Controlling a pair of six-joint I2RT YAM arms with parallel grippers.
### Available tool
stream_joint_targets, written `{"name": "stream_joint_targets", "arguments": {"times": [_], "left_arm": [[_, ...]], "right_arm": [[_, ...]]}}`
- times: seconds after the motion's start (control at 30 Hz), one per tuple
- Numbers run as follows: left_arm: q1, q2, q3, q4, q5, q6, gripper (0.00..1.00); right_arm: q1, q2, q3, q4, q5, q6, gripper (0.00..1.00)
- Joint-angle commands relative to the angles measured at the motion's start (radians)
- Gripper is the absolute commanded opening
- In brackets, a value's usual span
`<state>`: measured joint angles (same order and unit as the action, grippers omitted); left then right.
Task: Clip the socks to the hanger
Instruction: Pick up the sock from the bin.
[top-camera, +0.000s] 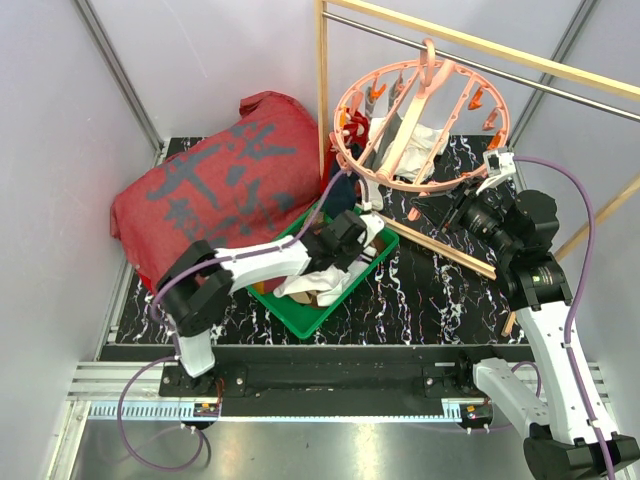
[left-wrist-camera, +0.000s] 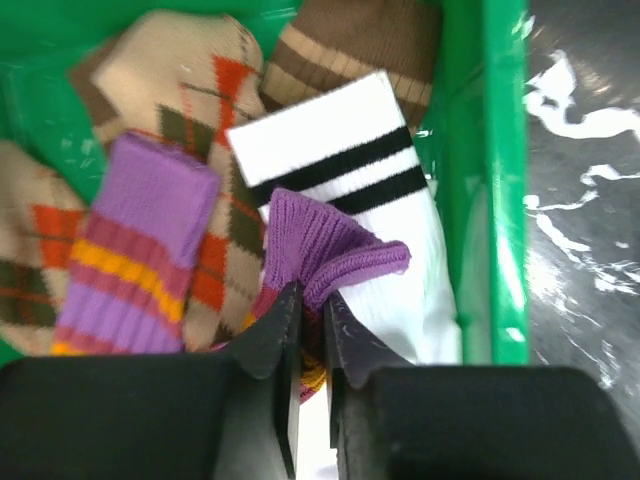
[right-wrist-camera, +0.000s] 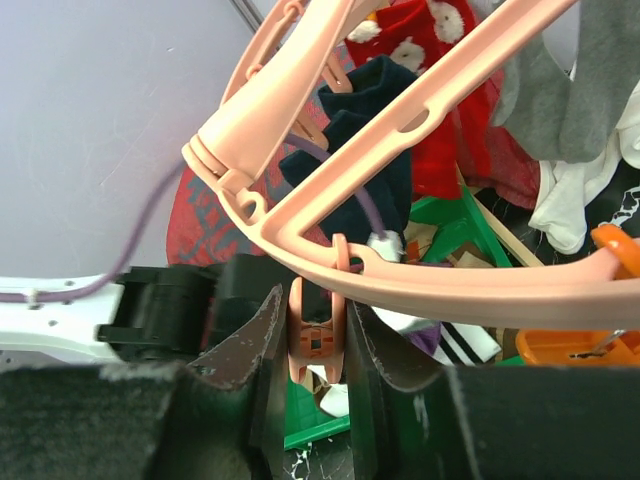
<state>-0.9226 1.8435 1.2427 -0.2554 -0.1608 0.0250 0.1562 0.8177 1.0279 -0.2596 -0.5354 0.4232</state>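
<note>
The left gripper (left-wrist-camera: 312, 300) was down inside the green tray (left-wrist-camera: 482, 150), its two fingers clenched on the ribbed cuff of a purple sock (left-wrist-camera: 322, 245). That sock lay on top of a white sock with two black bands (left-wrist-camera: 340, 165). Beside these in the tray lay a purple-orange striped sock (left-wrist-camera: 135, 260), an argyle sock (left-wrist-camera: 200, 100) and a brown-cream striped sock (left-wrist-camera: 350, 40).

The right gripper (right-wrist-camera: 315, 335) was raised at the near rim of the hanger (right-wrist-camera: 470, 290), with its fingers closed against both sides of a pink clip (right-wrist-camera: 316, 342) dangling from that rim. The hanger hung from the rail frame (top-camera: 322, 90). A red sock (right-wrist-camera: 430, 60), a navy sock (right-wrist-camera: 365, 130), a grey sock (right-wrist-camera: 590, 80) and a white sock (right-wrist-camera: 570, 205) hung under the ring. A red cloth (top-camera: 210, 190) lay left of the tray.
</note>
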Motion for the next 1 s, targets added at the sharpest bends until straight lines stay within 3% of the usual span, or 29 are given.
{"name": "stream_joint_targets", "arguments": {"times": [0.0, 0.1, 0.27, 0.53, 0.7, 0.97], "left_arm": [[-0.002, -0.223, -0.040, 0.021, -0.003, -0.023, 0.08], [-0.002, -0.352, -0.094, 0.027, -0.017, -0.056, 0.01], [-0.001, -0.542, -0.167, 0.050, 0.001, -0.071, 0.00], [0.008, -0.769, -0.262, 0.197, 0.156, -0.042, 0.00], [0.010, -0.814, -0.261, 0.286, 0.286, -0.005, 0.00], [-0.021, -0.780, -0.304, 0.493, 0.247, -0.007, 0.00]], "right_arm": [[0.005, -0.009, 0.001, -0.021, 0.005, -0.014, 0.14], [0.005, -0.009, 0.001, -0.021, 0.006, -0.027, 0.15], [0.005, -0.011, 0.003, -0.020, 0.009, -0.037, 0.14], [0.005, -0.015, -0.002, -0.006, -0.020, -0.069, 0.15], [0.006, -0.015, 0.001, 0.008, -0.023, -0.047, 0.15], [0.005, -0.017, 0.017, 0.013, 0.002, 0.060, 0.15]]}}
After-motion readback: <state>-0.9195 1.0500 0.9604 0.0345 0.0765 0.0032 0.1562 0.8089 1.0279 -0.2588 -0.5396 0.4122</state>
